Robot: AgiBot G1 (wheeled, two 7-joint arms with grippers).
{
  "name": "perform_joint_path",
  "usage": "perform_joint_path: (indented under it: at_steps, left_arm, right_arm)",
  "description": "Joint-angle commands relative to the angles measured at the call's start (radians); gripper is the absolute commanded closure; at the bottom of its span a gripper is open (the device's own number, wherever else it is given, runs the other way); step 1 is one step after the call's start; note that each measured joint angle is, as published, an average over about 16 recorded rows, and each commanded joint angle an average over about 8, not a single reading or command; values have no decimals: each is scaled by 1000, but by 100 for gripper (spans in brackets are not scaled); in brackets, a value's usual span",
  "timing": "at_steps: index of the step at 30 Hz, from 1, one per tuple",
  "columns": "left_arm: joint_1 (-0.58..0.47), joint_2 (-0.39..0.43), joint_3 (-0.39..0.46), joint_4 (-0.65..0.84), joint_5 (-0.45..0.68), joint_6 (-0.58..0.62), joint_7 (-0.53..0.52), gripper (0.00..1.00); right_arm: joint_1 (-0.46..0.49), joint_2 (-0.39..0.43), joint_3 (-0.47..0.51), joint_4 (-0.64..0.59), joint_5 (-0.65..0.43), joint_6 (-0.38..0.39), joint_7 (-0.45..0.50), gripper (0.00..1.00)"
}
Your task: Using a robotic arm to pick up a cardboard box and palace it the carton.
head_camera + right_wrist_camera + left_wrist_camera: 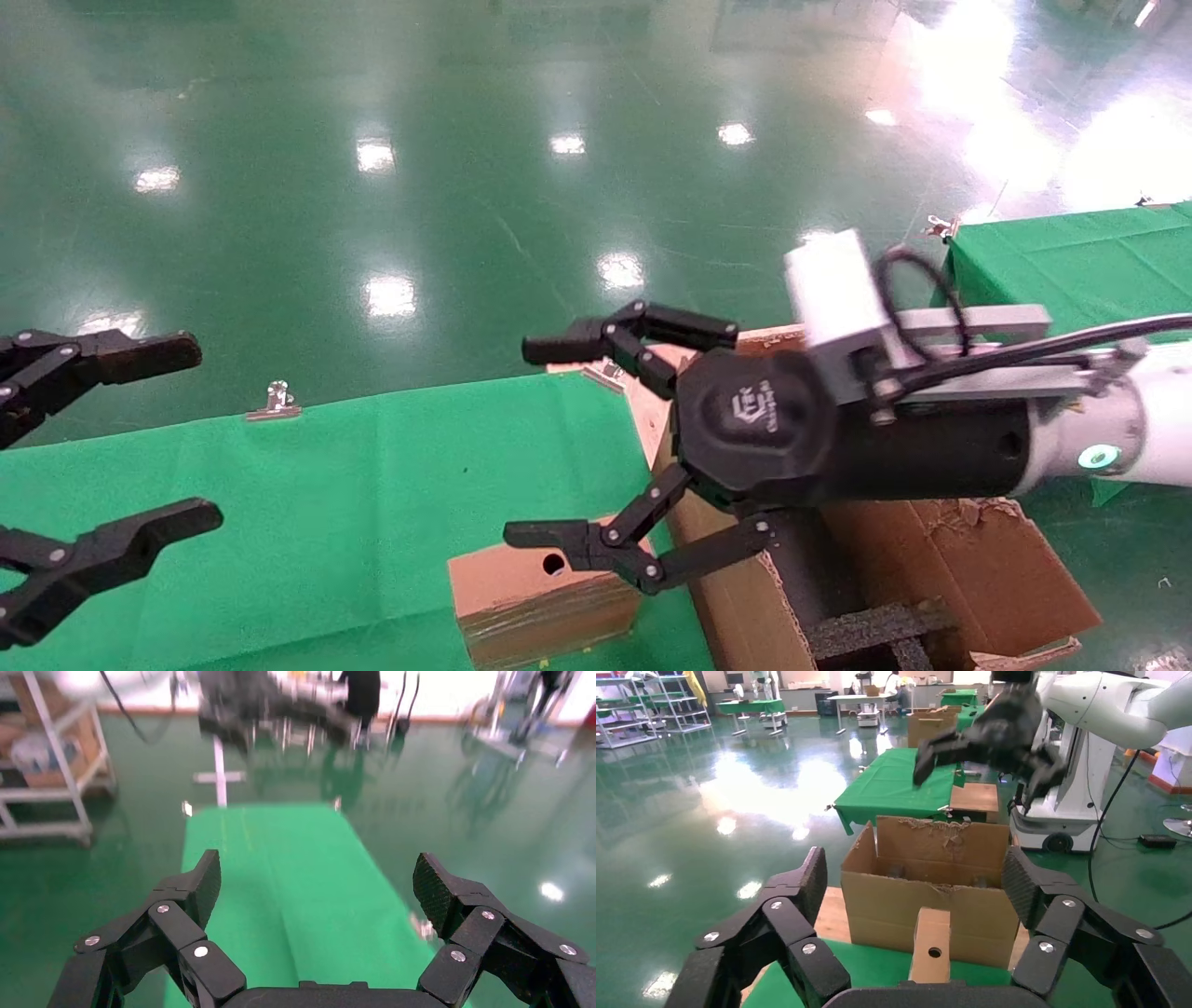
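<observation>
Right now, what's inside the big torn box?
Inside the carton you can see black foam blocks. The right gripper, open, hangs over its left edge and hides part of the inside. The small cardboard box stands outside, on the green cloth.

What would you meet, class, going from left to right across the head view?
Left gripper → metal clip on the green cloth → small box → right gripper, fingers spread wide → carton.

A robot lab or test hall: glossy green floor [466, 186], cloth-covered tables [891, 783], metal shelving [638, 706] and another wheeled robot [1081, 776] beyond the pincer.
</observation>
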Motion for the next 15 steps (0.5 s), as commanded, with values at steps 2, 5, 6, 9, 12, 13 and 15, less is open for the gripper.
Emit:
perform_joint_path:
  at_steps: [2,5,6,9,12,13,15]
  left_arm:
    - [0,0,0,0,0,0,0,100]
    - [0,0,0,0,0,0,0,100]
    - [0,0,0,0,0,0,0,100]
    - [0,0,0,0,0,0,0,100]
    - [0,0,0,0,0,0,0,100]
    - [0,0,0,0,0,0,0,100]
    - [0,0,0,0,0,0,0,100]
  right_arm:
    - [32,-4,-32,-2,-75,0,10,0]
    - [96,-34,-89,-13,-192,-17,26,0]
    - [119,-47,-109,-18,-232,-25,29,0]
    - [178,-93,-164,-44,-333,-45,30,0]
    - [222,-138,-212,-74,-410,-62,17,0]
    - [234,-153,-227,-84,-432,-66,11,0]
    - [255,-178,-253,-104,-466,-70,1,0]
